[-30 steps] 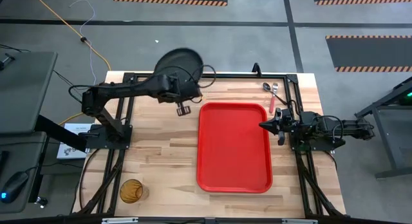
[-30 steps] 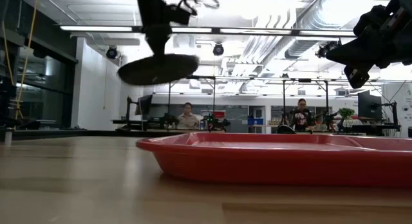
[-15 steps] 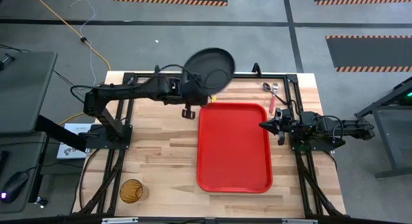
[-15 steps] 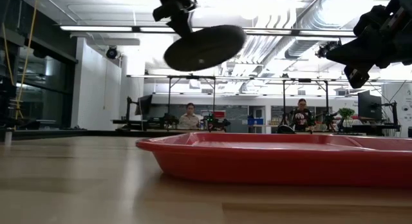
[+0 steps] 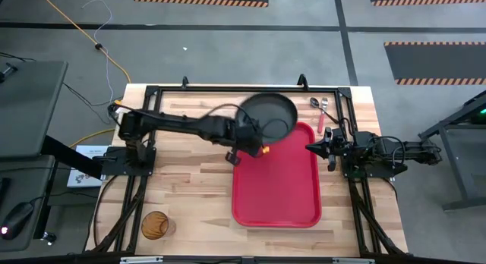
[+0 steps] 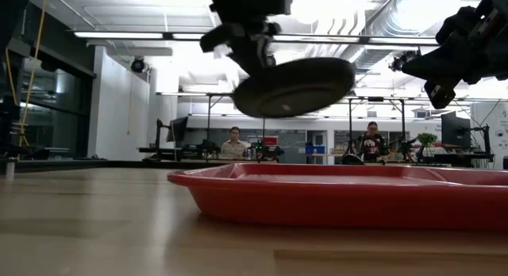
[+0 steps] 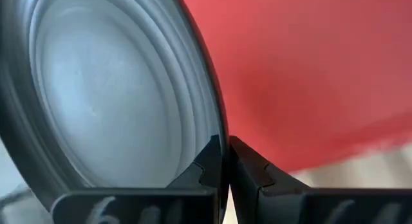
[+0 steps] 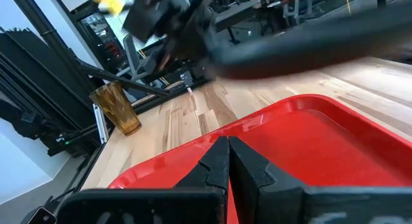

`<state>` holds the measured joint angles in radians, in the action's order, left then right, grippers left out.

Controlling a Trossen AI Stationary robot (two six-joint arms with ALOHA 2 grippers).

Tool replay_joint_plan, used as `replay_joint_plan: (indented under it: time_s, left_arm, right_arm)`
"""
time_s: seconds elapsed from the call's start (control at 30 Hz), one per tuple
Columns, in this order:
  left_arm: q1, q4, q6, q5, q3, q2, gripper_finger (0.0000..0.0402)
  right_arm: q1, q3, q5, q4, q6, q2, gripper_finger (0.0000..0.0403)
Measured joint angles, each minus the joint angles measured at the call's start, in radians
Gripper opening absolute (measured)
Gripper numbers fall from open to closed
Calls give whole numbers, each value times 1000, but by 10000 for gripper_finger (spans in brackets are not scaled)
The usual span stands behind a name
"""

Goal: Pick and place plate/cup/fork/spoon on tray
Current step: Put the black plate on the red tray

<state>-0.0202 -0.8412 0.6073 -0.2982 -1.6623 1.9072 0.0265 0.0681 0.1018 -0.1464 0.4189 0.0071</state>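
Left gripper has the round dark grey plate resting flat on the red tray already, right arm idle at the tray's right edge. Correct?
Not quite. The round dark grey plate is in the air above the red rectangular tray, clamped by the left gripper; the low view shows the gap. The right gripper does wait at the tray's right edge.

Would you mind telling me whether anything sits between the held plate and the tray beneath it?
Nothing visible does. The left gripper holds the plate by its rim above the tray's far end, and the tray's surface below shows bare.

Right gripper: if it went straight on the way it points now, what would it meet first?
The right gripper points across the red tray; its path probably passes over the tray, below the plate, toward the left arm, though height is unclear.
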Motion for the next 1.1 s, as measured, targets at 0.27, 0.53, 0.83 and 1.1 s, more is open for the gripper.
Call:
replay_joint_plan:
  time_s: [0.27, 0.53, 0.83, 1.1]
  left_arm:
    - [-83, 110, 30, 12, 0, 140, 5]
    - [-131, 198, 34, 26, 1, 218, 5]
    - [-123, 215, 29, 17, 0, 247, 5]
    - [-110, 215, 32, 83, 0, 258, 5]
  right_arm:
    - [0, 0, 0, 0, 0, 0, 0]
    - [0, 0, 0, 0, 0, 0, 0]
    - [0, 0, 0, 0, 0, 0, 0]
    - [0, 0, 0, 0, 0, 0, 0]
